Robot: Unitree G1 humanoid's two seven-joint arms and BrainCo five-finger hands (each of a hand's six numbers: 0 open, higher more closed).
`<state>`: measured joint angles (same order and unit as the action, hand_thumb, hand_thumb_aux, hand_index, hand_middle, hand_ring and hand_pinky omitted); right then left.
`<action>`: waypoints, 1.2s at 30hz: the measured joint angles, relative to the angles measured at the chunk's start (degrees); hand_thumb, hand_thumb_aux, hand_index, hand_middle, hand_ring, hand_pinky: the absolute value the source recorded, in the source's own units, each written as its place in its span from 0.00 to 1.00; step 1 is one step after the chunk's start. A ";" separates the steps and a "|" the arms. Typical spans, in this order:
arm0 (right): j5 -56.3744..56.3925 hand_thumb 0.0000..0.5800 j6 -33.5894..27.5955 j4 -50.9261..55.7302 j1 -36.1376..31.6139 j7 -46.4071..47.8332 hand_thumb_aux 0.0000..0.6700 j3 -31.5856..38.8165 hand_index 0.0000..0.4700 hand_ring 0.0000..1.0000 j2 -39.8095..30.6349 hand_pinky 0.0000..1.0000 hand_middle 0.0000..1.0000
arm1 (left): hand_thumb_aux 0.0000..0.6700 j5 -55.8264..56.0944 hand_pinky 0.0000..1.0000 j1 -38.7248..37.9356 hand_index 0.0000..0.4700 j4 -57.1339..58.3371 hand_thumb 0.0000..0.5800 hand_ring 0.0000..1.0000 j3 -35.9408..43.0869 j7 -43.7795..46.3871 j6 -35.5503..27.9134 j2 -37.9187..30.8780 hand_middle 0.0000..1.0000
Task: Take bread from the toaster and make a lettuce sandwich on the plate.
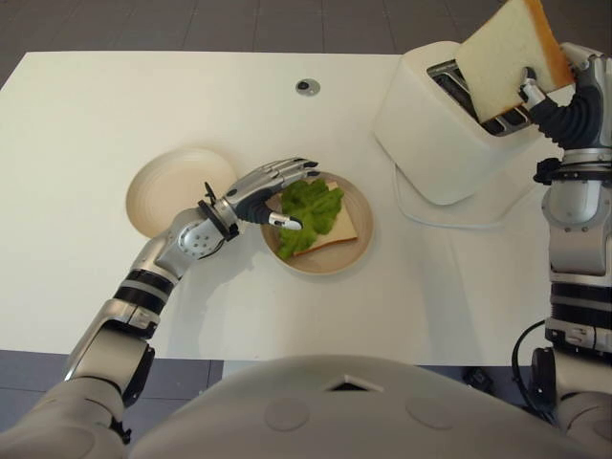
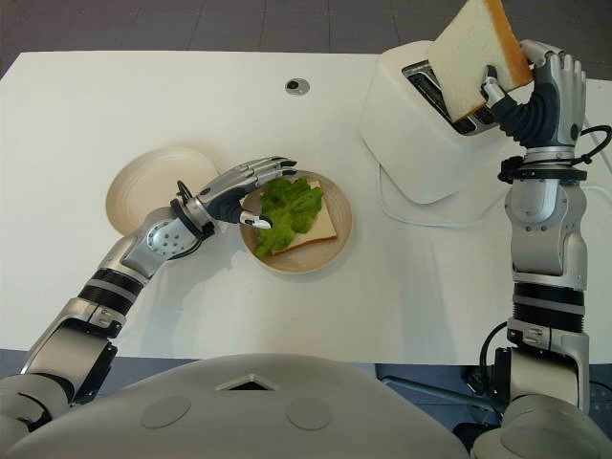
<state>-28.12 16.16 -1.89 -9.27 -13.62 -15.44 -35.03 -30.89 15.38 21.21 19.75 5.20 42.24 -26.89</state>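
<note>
Bread [image 2: 473, 57] in right hand [image 2: 547, 91] over toaster [image 2: 416, 143], left hand [image 2: 234, 196] over lettuce [image 2: 290, 215].

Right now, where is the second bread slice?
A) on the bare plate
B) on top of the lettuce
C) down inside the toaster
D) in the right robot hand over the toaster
D: the right robot hand grips the bread slice over the toaster; the lettuce lies uncovered.

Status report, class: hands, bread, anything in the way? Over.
Right hand shut on bread slice at toaster. Left hand open, over lettuce on plate, in the way.
</note>
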 measured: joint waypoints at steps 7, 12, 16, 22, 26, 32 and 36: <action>17.20 1.00 7.76 -6.15 -0.48 7.45 1.00 1.66 1.00 1.00 3.12 1.00 1.00 | 0.00 4.71 0.00 0.87 0.00 1.59 0.00 0.00 -2.08 -0.68 2.17 0.41 0.00; 32.64 1.00 7.82 -7.27 0.18 25.60 1.00 9.57 1.00 1.00 3.54 1.00 1.00 | 0.00 28.89 0.00 1.27 0.00 1.37 0.00 0.00 -6.56 6.85 5.53 2.79 0.00; 38.41 1.00 5.94 -1.00 -2.55 42.00 1.00 14.96 1.00 1.00 0.51 1.00 1.00 | 0.00 50.09 0.00 0.90 0.00 -3.73 0.00 0.00 -11.34 16.81 4.51 2.93 0.00; 46.00 1.00 2.71 11.19 -13.08 67.42 1.00 21.65 1.00 1.00 0.00 1.00 1.00 | 0.00 77.59 0.00 -5.43 0.00 -18.67 0.00 0.00 -15.03 37.94 -4.24 4.09 0.00; 44.50 1.00 1.08 18.08 -17.71 76.16 1.00 26.95 1.00 1.00 3.31 1.00 1.00 | 0.00 75.13 0.00 -10.79 0.00 -23.18 0.00 0.00 -12.51 49.55 -5.56 4.14 0.00; 38.07 1.00 3.18 31.28 -21.04 77.97 1.00 31.40 1.00 1.00 10.68 1.00 1.00 | 0.00 59.09 0.00 -13.02 0.00 -19.21 0.00 0.00 -9.53 54.37 -2.01 3.96 0.00; 33.67 1.00 6.74 41.31 -22.92 75.68 1.00 31.99 1.00 1.00 14.04 1.00 1.00 | 0.00 50.22 0.00 -12.68 0.00 -15.66 0.00 0.00 -8.60 52.30 -0.07 5.54 0.00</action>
<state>5.56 22.91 39.42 -32.19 62.06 16.54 -20.99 19.33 2.70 5.55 11.16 57.50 42.17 -21.35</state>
